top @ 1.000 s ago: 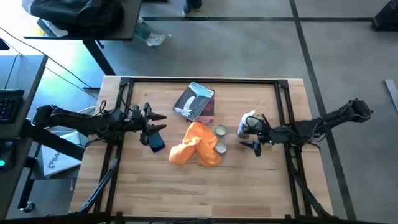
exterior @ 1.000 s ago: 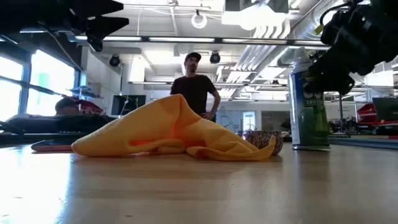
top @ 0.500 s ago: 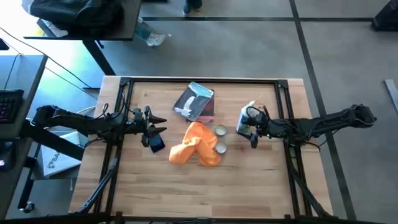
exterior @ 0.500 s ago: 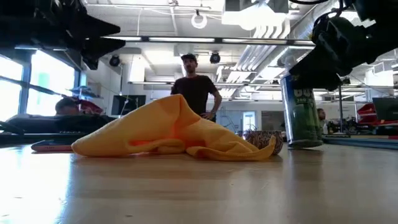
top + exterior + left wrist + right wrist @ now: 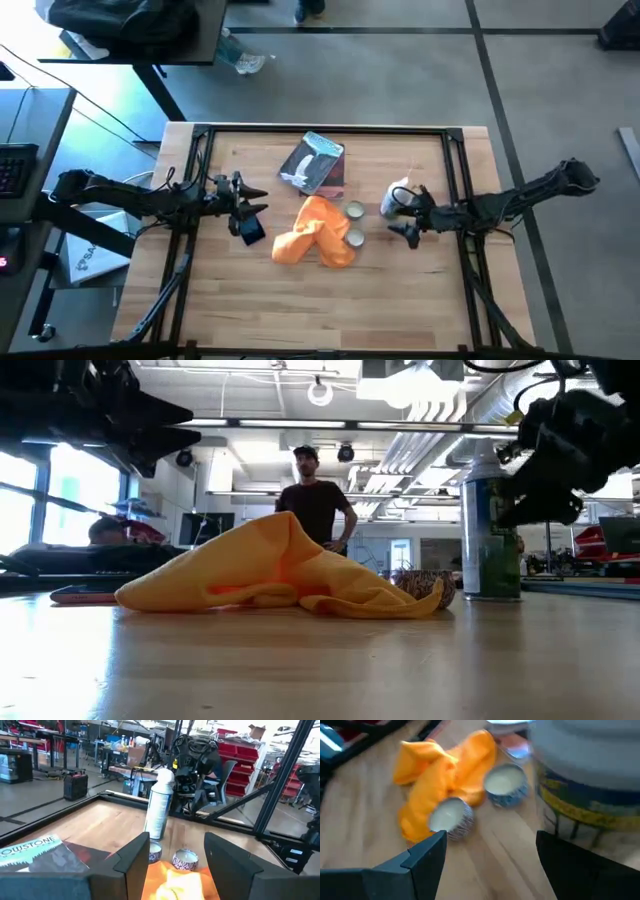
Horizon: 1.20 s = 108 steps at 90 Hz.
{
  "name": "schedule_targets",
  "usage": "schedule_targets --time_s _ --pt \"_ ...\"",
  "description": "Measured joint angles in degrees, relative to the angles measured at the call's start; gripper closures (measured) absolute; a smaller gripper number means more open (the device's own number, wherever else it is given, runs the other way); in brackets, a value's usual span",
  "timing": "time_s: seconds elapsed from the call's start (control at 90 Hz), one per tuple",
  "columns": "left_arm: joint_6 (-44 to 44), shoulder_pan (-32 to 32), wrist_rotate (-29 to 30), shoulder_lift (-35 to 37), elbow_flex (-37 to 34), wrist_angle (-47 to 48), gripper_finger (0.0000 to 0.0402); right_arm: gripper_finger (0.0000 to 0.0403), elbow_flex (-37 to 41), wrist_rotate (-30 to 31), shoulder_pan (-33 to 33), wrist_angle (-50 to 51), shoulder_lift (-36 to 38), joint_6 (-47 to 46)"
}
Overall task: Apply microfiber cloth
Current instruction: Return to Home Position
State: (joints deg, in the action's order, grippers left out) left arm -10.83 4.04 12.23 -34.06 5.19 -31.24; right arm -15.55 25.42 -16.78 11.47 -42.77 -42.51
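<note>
Nearest the front edge the wooden desk [image 5: 260, 310] lay bare, and just beyond that the microfiber cloth [image 5: 318, 235] sat rumpled in an orange-yellow heap near the middle, one fold peaked upward in the low view. A small round tin [image 5: 354, 238] touched the cloth's right edge, and a second tin [image 5: 355, 210] stood a little farther back, just beside the cloth. To the left of the cloth, apart from it, a flat dark slab, probably a phone [image 5: 250, 230], rested on the wood, though its look was hard to make out from above. The left gripper [image 5: 176, 842] hung over the desk near that slab, raised off the surface, its jaws apart and empty, pointing toward the cloth and tins. On the other side the right gripper [image 5: 491, 836] hovered to the right of the tins, its jaws likewise apart with nothing between them, facing the cloth. A tall spray can [image 5: 398, 197] with a white top stood upright just behind the right gripper, close to it but outside the jaws. Farther back, at the far centre of the desk, a grey-blue and white packet [image 5: 312, 160] lay on a dark red book [image 5: 338, 180]. Beyond the desk, a person [image 5: 315, 500] in dark clothing stood in the workshop.
</note>
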Motion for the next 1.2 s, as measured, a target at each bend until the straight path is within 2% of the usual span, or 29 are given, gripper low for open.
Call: schedule_targets --time_s 0.133,0.344,0.456,0.6,0.7,0.822,0.889,1.044,1.2 --pt "0.00 -0.01 0.37 0.00 0.00 -0.04 0.0234 0.0128 1.29 1.50 0.12 0.50 -0.73 -1.24" --pt "0.13 -0.01 0.39 0.00 0.00 -0.44 0.0234 0.0128 10.45 -0.31 2.49 -17.31 -2.69 -0.47" --pt "0.48 -0.01 0.86 0.00 0.00 -0.48 0.0234 0.0128 14.88 -0.40 4.28 -26.87 -2.90 2.61" --pt "0.55 -0.37 1.02 0.00 0.00 -1.20 0.0234 0.0128 14.68 -0.32 7.77 -29.45 -3.01 9.43" --pt "1.02 -1.15 0.01 0.07 0.00 -3.36 0.0234 0.0128 14.56 -4.11 11.13 -34.27 -2.85 15.60" --pt "1.48 -1.90 -1.18 0.04 0.00 -3.01 0.0234 0.0128 14.54 -10.10 16.14 -35.28 -2.88 19.09" --pt "1.04 -2.22 -1.14 0.04 0.00 -2.59 0.0234 0.0128 14.53 -11.39 18.11 -34.93 -2.85 19.56" --pt "0.59 -2.21 -1.16 0.99 0.00 -0.42 0.0234 0.0128 14.56 -8.89 19.01 -35.26 -1.66 22.02" --pt "0.92 -2.20 -1.14 4.02 0.00 2.23 0.0234 0.0128 14.56 -9.64 18.98 -33.84 2.29 24.76"
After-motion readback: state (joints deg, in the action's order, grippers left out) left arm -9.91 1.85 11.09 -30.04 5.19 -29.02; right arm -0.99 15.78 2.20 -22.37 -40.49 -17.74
